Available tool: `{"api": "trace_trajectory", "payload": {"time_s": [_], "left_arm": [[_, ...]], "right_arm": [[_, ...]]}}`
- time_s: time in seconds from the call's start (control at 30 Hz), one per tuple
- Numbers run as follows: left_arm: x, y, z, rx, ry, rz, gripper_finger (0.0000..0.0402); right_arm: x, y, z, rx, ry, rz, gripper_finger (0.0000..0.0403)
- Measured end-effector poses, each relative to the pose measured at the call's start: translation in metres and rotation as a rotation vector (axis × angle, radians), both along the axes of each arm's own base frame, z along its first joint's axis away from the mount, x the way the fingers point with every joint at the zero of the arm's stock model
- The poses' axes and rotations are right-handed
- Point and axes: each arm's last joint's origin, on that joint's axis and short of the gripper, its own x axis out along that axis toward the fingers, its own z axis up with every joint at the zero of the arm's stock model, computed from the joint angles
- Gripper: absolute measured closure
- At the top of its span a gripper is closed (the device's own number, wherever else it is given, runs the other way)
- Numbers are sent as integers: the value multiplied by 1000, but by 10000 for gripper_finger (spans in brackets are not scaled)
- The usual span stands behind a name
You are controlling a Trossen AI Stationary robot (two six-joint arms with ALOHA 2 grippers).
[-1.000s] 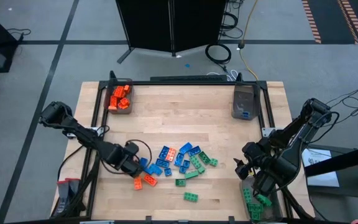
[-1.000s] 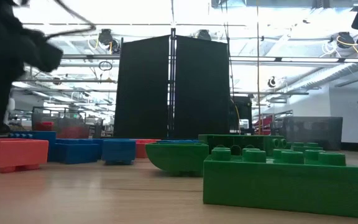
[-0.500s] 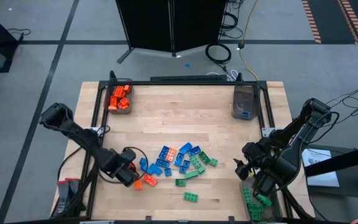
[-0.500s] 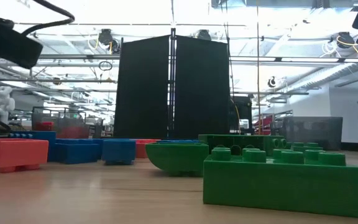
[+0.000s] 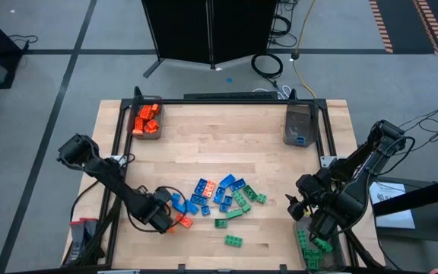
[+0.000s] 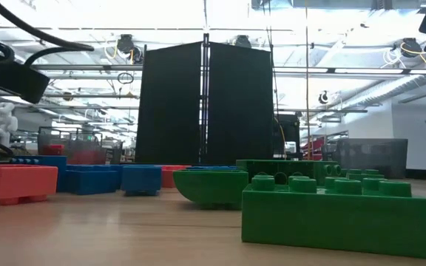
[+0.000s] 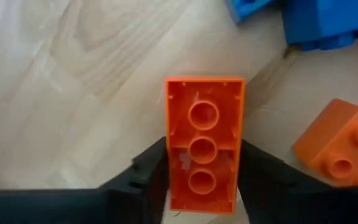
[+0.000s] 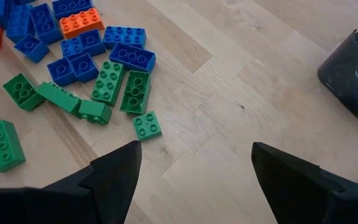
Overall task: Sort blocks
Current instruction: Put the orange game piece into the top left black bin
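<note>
Blocks: a loose pile of blue, green and orange studded bricks lies near the middle of the wooden worktop, toward its front edge.
Orange brick: a two-by-four brick lies underside up, its three round tubes showing, between the two dark fingers of the left pincer; both fingers press on its long sides, so the pincer pinches this brick.
Left pincer, from above: it sits low at the left end of the pile, with another orange brick just beside it.
Neighbours of the held brick: a second orange brick, studs up, lies close by, and blue bricks sit a little beyond.
Right pincer: it hovers over the right part of the worktop, fingers spread wide with nothing between them.
Stray green bricks: one lies alone in front of the pile; several more lie side by side at the pile's right.
Bins: a bin holding orange bricks stands at the back left corner, a grey bin at the back right, and green bricks fill a bin under the right arm.
Table-level view: a big green brick fills the foreground, red-orange and blue ones behind.
</note>
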Motion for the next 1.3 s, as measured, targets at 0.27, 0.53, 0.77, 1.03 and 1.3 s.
{"api": "trace_trajectory", "payload": {"time_s": [0.27, 0.53, 0.77, 1.03, 1.3], "left_arm": [[0, 11, 20, -11, -85, 48, 280], [8, 68, 74, 155, -280, 233, 280], [-11, 152, 116, 503, -417, 527, 280], [-35, 229, 128, 668, -253, 655, 280], [-48, 277, 109, 650, -136, 691, 280]], "right_arm": [[0, 0, 0, -7, 6, 9, 103], [-1, -1, 0, -18, 7, 9, 103], [0, -1, 0, -20, 4, 7, 103], [0, -1, 1, -33, -13, 6, 103], [0, -2, 1, -35, -23, -2, 103]]}}
